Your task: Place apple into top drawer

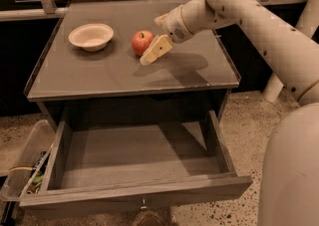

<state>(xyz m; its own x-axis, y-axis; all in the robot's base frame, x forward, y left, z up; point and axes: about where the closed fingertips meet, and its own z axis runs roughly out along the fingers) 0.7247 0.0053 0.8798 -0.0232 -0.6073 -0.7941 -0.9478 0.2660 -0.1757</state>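
Drawer stands open; apple sits ungrasped on the counter. My gripper hangs spread just beside it.

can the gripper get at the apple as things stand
Probably yes. The gripper hangs open just right of the apple, which lies on the tabletop, with nothing between them; the bowl stands apart to the left.

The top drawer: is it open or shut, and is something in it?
Open and empty: the top drawer is pulled out, its floor bare. The apple sits on the tabletop, beside the gripper.
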